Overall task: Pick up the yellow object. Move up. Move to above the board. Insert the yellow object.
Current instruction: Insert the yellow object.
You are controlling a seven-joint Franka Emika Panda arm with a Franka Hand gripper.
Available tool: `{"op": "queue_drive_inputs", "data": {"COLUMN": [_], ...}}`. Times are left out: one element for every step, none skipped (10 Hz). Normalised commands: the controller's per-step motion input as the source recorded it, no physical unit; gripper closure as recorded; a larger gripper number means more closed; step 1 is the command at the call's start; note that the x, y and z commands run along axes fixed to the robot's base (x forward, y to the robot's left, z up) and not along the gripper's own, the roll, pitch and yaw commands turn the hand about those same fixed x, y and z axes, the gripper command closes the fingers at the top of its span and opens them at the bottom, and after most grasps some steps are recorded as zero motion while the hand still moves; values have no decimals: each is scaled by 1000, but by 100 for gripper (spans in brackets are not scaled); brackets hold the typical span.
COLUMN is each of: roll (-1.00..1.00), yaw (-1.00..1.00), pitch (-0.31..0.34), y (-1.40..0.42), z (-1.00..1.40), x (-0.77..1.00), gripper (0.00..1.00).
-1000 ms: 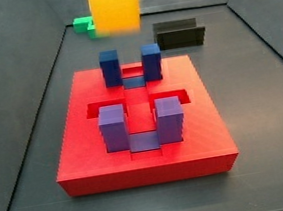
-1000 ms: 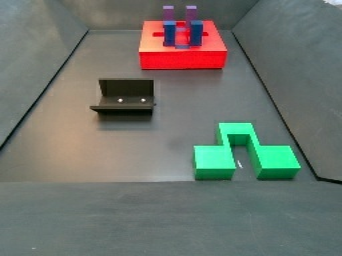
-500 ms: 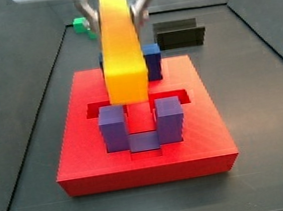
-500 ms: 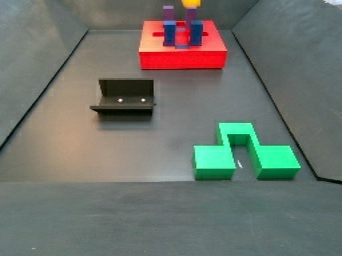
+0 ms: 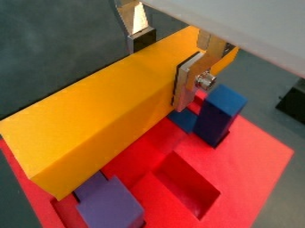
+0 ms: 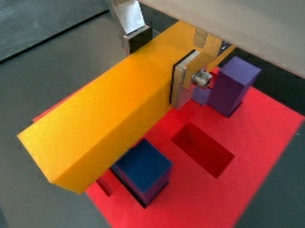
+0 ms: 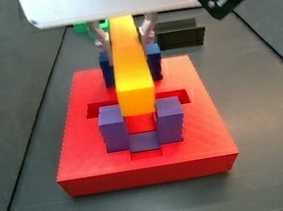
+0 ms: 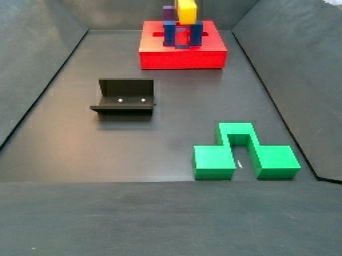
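My gripper [image 7: 122, 27] is shut on the yellow object [image 7: 128, 67], a long yellow-orange bar held level over the board [image 7: 147, 163]. In both wrist views the silver fingers [image 5: 188, 78] [image 6: 184, 75] press the bar's two long sides. The bar [image 5: 102, 120] [image 6: 113, 116] runs along the line between the two pairs of posts, its near end at the tops of the front purple posts [image 7: 113, 128]. A blue rear post [image 5: 219, 111] stands close beside one finger. In a side view the bar [image 8: 189, 12] shows small above the red board [image 8: 183, 58].
The black fixture [image 8: 124, 97] stands mid-floor, and shows behind the board in a side view [image 7: 181, 33]. A green notched block [image 8: 243, 155] lies on the floor away from the board. Dark walls enclose the floor on all sides.
The gripper has come down with the bar. The bar now sits lower, close over the posts, and the gripper body has entered a side view.
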Motion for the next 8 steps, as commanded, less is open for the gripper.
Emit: {"op": "queue_drive_inputs", "data": {"roll": [-80, 0, 20, 26, 23, 47, 71, 99], "yaw": [14, 0, 0, -89, -134, -151, -94, 0], "pitch": [-130, -81, -46, -36, -33, -34, -16, -4], "y": [0, 0, 0, 0, 0, 0, -71, -120], "z": [-234, -100, 0, 0, 0, 0, 0, -20], "x": [300, 51, -17, -134, -186, -211, -60, 54], "gripper": [100, 100, 100, 100, 100, 100, 100, 100]}}
